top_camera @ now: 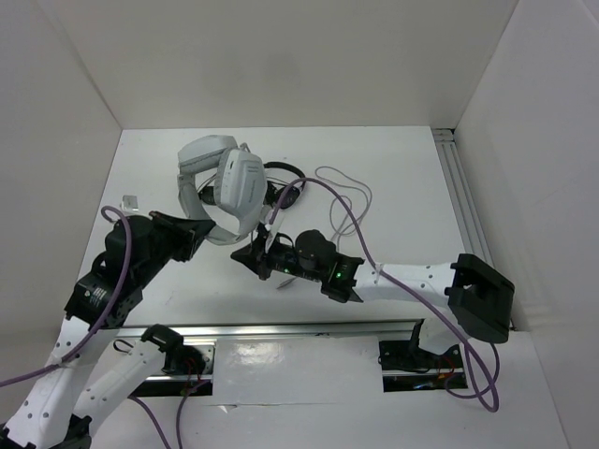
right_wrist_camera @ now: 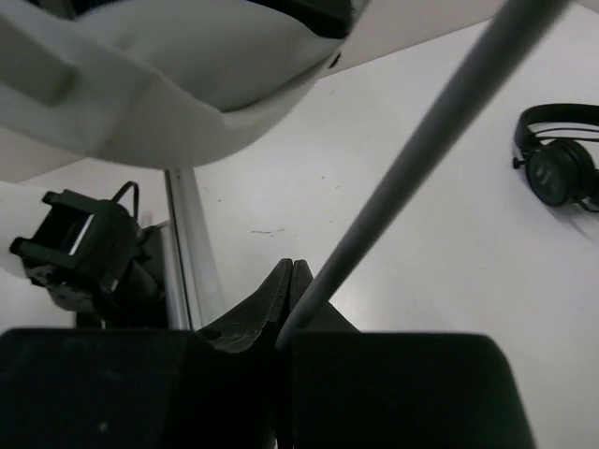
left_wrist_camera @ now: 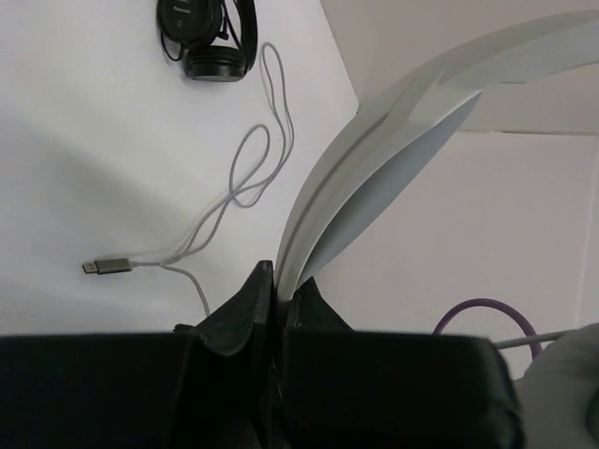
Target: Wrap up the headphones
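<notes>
Two grippers are engaged. The left gripper (left_wrist_camera: 278,276) has its fingers closed on the headband (left_wrist_camera: 374,159) of the headphones (top_camera: 239,182), which are held above the table (top_camera: 402,159) at centre. The right gripper (right_wrist_camera: 288,273) pinches the grey cable (right_wrist_camera: 421,140). Black on-ear headphones (top_camera: 285,192) lie just right of them.

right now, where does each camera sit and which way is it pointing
Top external: above and behind the arm bases, looking down at the table; both arms show, left pincer and right pincer at the grey-white headphones.
Left wrist: on the left arm, looking out past its own pincer, shut on the headband.
Right wrist: on the right arm, looking out past its own pincer, shut on the thin grey cable.
Shared: both wrist views catch black on-ear headphones on the table.
</notes>
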### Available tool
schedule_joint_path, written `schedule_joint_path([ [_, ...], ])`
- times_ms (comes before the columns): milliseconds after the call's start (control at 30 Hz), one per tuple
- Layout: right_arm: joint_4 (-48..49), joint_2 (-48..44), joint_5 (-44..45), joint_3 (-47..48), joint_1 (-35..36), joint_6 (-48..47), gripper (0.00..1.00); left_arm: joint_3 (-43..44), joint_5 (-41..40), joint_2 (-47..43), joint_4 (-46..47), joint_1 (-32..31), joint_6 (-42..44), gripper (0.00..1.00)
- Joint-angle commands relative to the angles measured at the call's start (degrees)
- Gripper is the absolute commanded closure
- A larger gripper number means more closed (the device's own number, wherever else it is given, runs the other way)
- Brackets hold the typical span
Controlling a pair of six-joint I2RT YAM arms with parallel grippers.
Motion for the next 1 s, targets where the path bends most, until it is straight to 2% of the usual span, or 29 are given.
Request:
schedule_joint_path([
  [0, -0.54, 1.07, -10.34, -0.01, 4.13, -1.87, 0.98, -0.7, -7.44, -1.48, 9.02, -0.2, -8.15, 1.0],
  [100, 2.0, 0.55, -10.96, -1.32, 4.13, -0.29, 1.0, -1.23, -10.7, -2.62, 7.71, -0.2, -8.16, 1.0],
  [233, 4.39, 0.54, -17.34, -1.34, 4.13, 0.95, 1.0, -1.23, -14.39, -2.63, 6.47, -0.2, -8.16, 1.0],
  [367, 3.6, 4.67, -22.54, 2.17, 4.13, 2.18, 1.0, -0.7, -15.71, -1.4, 5.68, -0.2, -8.25, 1.0],
  [567, 10.72, 7.13, -24.14, 1.73, 4.66, 5.87, 1.0, -0.09, -16.25, 1.67, 6.99, -0.2, -9.83, 1.0],
  [667, 6.61, 7.66, -24.75, 3.75, 4.66, 5.0, 1.0, 3.23, -18.87, 5.35, 7.0, -0.2, -4.49, 1.0],
  [833, 2.99, 7.66, -26.68, 6.05, 4.66, 3.94, 0.97, 10.8, -26.34, 14.06, 0.78, -0.2, 6.32, 1.0],
  [967, 3.51, 8.36, -33.09, 7.36, 3.96, 5.51, 0.97, 13.7, -29.78, 19.78, -0.39, -0.2, 12.13, 1.0],
])
